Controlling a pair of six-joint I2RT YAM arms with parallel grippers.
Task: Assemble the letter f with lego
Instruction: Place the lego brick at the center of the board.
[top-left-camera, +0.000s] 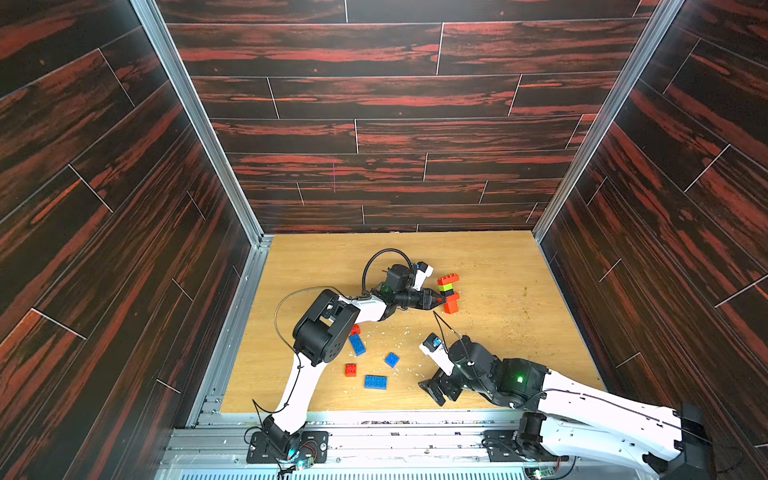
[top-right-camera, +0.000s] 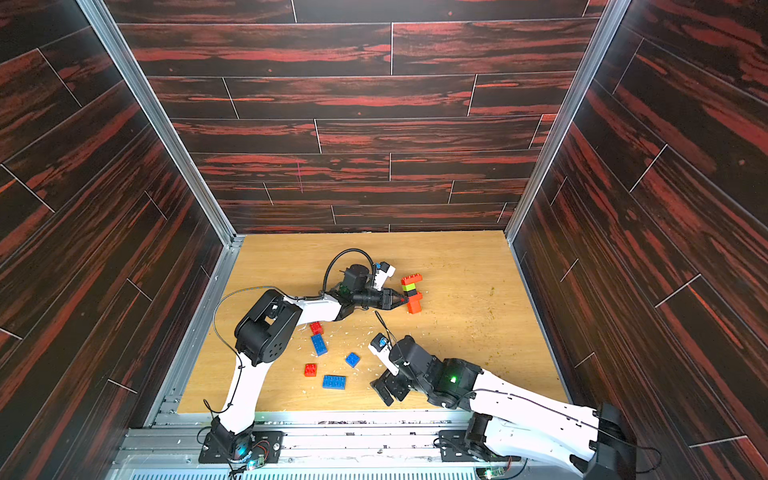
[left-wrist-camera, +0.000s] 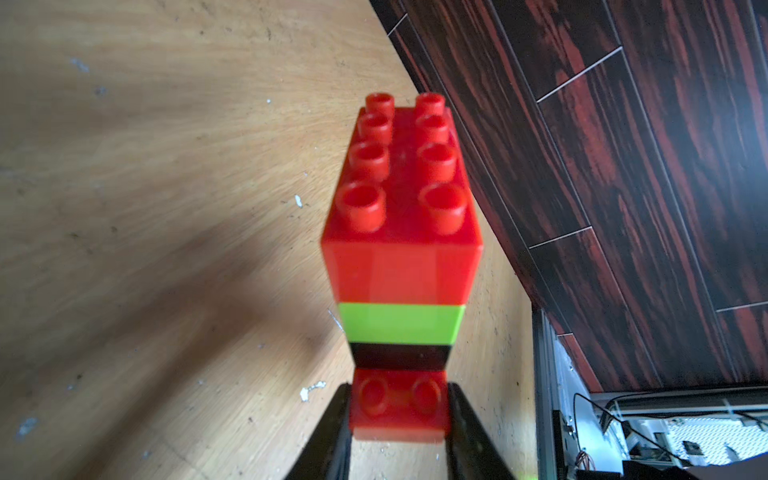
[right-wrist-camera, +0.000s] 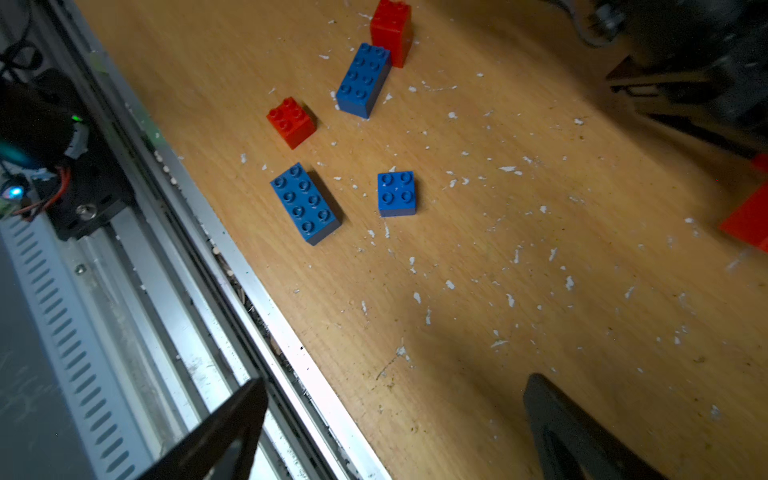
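Observation:
A lego stack (top-left-camera: 449, 291) stands out on the table: a red oblong brick (left-wrist-camera: 399, 199) on top, then a lime green one (left-wrist-camera: 401, 324), a black one (left-wrist-camera: 399, 357) and red bricks below. My left gripper (top-left-camera: 439, 300) (left-wrist-camera: 399, 401) is shut on a red brick (left-wrist-camera: 399, 409) of that stack, from the stack's left in both top views. Loose lego lies nearer the front: a blue oblong (top-left-camera: 357, 345), a blue square (top-left-camera: 392, 359), a red square (top-left-camera: 350, 369), a second blue oblong (top-left-camera: 375, 382) and a red brick (top-left-camera: 355, 330) by the left arm. My right gripper (top-left-camera: 434, 390) (right-wrist-camera: 397, 384) hangs open, holding nothing, right of these bricks.
The wooden table (top-left-camera: 519, 332) is scattered with small white flecks (right-wrist-camera: 507, 168). A metal rail (right-wrist-camera: 266, 316) runs along its front edge, just under my right gripper. Dark wood-pattern walls (top-left-camera: 374, 137) close in the back and both sides.

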